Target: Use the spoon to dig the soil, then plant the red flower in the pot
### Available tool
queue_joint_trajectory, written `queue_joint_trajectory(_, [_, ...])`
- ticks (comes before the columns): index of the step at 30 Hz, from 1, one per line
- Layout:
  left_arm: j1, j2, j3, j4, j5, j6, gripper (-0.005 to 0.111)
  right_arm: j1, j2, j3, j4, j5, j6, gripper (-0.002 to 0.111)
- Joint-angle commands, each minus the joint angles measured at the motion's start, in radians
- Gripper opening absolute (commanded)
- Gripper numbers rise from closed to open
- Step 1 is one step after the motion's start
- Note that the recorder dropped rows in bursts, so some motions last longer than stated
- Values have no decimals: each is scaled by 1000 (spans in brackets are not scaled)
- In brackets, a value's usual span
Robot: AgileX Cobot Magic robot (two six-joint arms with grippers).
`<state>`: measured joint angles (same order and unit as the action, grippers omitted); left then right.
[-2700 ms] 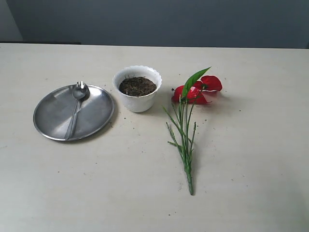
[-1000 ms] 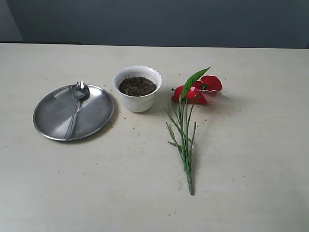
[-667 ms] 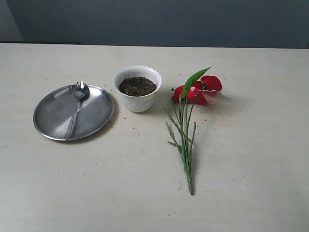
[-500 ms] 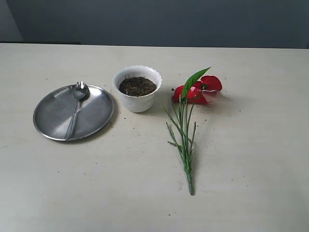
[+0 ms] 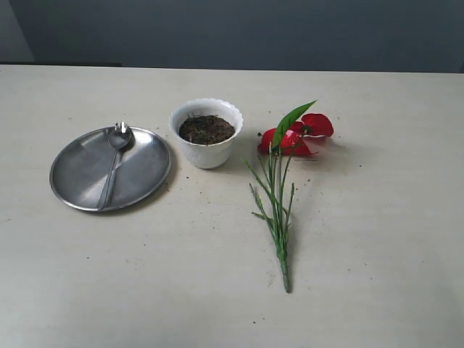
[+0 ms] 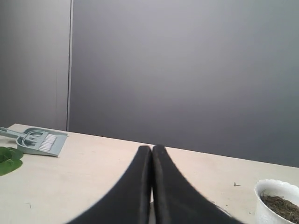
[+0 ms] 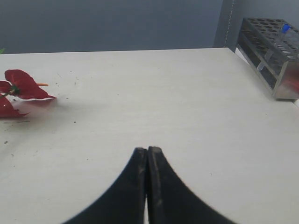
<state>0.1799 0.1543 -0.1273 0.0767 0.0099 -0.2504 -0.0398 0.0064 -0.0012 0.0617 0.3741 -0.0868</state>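
Note:
The white scalloped pot [image 5: 206,143] stands mid-table, filled with dark crumbly soil [image 5: 206,129]; its edge shows in the left wrist view as the pot [image 6: 275,205]. The silver spoon [image 5: 113,163] lies on the round steel plate [image 5: 80,170] to the pot's left. The red flower [image 5: 297,134] lies flat to the right, stems toward the front; its petals [image 7: 21,84] show in the right wrist view. My left gripper [image 6: 152,149] and right gripper [image 7: 147,150] are both shut on nothing, away from every object and out of the exterior view.
A grey dustpan with brush [image 6: 39,141] and a green leaf [image 6: 7,158] lie on the table far off in the left wrist view. A metal test-tube rack [image 7: 273,56] stands at the table edge in the right wrist view. Soil crumbs dot the table near the pot.

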Motion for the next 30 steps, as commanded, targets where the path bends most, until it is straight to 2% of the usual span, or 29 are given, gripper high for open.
queue_joint_trajectory(1, [-2,-8,3,-28,54,-5,0,-6,-6,1,-1,-12,-1,-1])
queue_joint_trajectory(5, [-2,-24,11,-32,155,3,0,-6,-6,1,-1,-12,-1,-1])
queue_joint_trajectory(13, [-2,-99,127,-66,80,50,0,-6,-6,1,-1,-12,-1,-1])
queue_joint_trajectory(20, [-2,-130,127,-57,141,52,0,-6,-6,1,-1,-12,-1,-1])
queue_joint_trajectory(24, [-2,-140,127,-35,232,52,0,-6,-6,1,-1,-12,-1,-1])
queue_joint_trajectory(30, [-2,-154,127,-40,228,146,0,-6,-6,1,-1,-12,-1,-1])
